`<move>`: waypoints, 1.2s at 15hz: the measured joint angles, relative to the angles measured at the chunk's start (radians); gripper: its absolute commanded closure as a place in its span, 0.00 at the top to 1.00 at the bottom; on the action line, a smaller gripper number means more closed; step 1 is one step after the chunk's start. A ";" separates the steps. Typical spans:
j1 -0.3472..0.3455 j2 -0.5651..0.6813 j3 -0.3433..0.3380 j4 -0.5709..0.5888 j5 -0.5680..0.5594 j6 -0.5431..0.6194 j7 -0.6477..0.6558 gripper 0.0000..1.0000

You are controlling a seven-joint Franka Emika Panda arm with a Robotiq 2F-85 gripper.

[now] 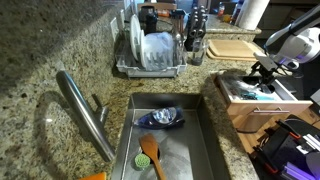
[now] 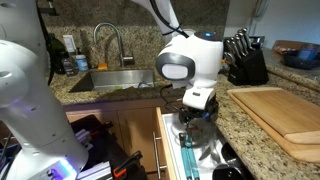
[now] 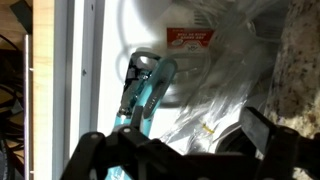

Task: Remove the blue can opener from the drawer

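Note:
The blue can opener [image 3: 148, 95] lies in the drawer [image 3: 42, 60], on its white floor next to crumpled clear plastic [image 3: 215, 90]. Its teal handles and dark metal head show in the wrist view. In both exterior views it is a small teal patch [image 1: 247, 92] [image 2: 186, 141] under the gripper. My gripper [image 3: 185, 150] is open and empty and hovers just above the open drawer [image 1: 240, 103] [image 2: 160, 135]. The can opener is near its left finger and not between the jaws. The gripper also shows in both exterior views [image 1: 262, 76] [image 2: 197, 113].
A steel sink [image 1: 128, 140] holds a dark blue dish [image 1: 162, 117], a wooden spatula [image 1: 151, 153] and a green brush. A dish rack [image 1: 150, 55] stands behind it. A cutting board [image 2: 280, 115] and a knife block [image 2: 246, 62] stand on the granite counter. The faucet [image 1: 85, 110] is by the sink.

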 measured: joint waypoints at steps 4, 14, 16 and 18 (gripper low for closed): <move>0.001 0.024 -0.001 0.001 -0.001 0.027 0.002 1.00; 0.051 0.110 -0.094 0.000 -0.196 0.068 0.148 1.00; 0.050 0.113 -0.093 0.007 -0.196 -0.029 0.158 1.00; 0.051 0.125 -0.092 0.009 -0.202 -0.145 0.163 1.00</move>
